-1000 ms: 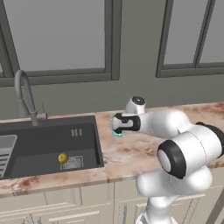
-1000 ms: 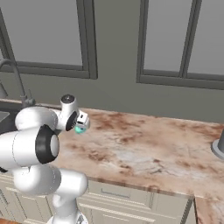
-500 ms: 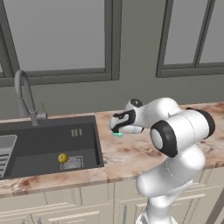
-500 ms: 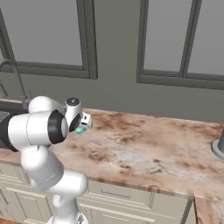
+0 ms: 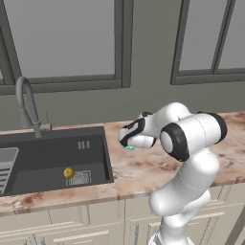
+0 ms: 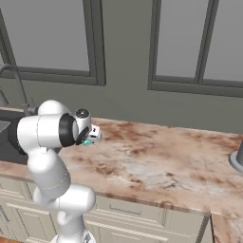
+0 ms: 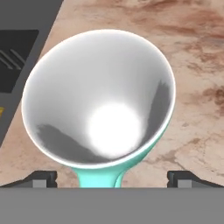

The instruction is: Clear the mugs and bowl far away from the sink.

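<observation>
Teal mug [image 7: 100,100] upright on the marble surface [image 7: 192,87] beside the sink [image 5: 52,158]; fingers [image 7: 43,178] spread wide either side of its handle.

text: none readable | labels: none | brands: none | numbers: none | signs: none

arm's folded in tighter since a sec ago, elbow swung left, and the gripper [image 5: 128,143] dropped closer over the teal mug [image 7: 100,103]
</observation>
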Robot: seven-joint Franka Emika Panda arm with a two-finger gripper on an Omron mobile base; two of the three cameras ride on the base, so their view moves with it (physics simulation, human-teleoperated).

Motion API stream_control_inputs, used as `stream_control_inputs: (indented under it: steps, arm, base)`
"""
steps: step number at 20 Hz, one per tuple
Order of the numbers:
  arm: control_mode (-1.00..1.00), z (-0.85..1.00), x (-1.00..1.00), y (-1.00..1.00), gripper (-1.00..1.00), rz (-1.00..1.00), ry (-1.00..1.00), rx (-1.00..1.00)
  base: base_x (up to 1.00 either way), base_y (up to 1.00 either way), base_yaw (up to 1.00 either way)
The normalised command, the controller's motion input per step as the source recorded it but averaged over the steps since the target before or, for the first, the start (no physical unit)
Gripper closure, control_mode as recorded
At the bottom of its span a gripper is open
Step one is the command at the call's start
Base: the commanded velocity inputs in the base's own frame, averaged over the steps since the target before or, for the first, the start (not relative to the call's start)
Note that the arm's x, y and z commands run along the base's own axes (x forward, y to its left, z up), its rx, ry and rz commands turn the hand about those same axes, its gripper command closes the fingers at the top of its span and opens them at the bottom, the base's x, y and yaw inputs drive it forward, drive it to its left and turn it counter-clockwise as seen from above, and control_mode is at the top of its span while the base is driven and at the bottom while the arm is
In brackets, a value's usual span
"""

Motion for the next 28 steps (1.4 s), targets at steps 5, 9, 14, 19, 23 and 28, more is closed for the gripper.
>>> stream_control_inputs:
  steps: [5,9,14,19,23,28]
  arm:
    - [-1.0,-0.23,0.1,0.06,1.0,0.03,0.01,0.0]
    - [-1.0,-0.17,0.01,0.0,1.0,0.04,0.0,0.0]
    - [-1.0,-0.36,0.0,0.0,1.0,0.04,0.05,0.0]
    - [-1.0,-0.5,0.0,0.08,1.0,0.04,0.2,0.0]
    - [-1.0,-0.68,-0.13,0.1,1.0,0.02,0.35,-0.01]
    - [-1.0,-0.96,-0.41,0.0,1.0,0.05,0.34,-0.06]
  base:
    - [0.0,0.0,0.0]
    - [0.0,0.0,0.0]
    - [0.0,0.0,0.0]
    - [0.0,0.0,0.0]
    - [0.0,0.0,0.0]
    - [0.0,0.0,0.0]
